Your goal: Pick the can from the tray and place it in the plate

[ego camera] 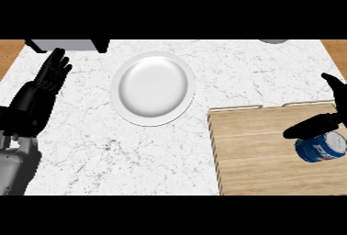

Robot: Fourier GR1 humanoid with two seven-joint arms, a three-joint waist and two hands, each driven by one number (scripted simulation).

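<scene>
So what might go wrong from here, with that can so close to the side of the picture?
The can stands upright on the wooden tray, so it might tip over as the right hand closes around it. The hand is only partly in view at the edge, so whether the fingers wrap it properly is hard to judge. The white plate sits apart on the marble counter, so the can must clear the tray's raised rim on the way.

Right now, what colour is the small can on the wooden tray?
The blue-and-white can, clearest in the head view.
</scene>
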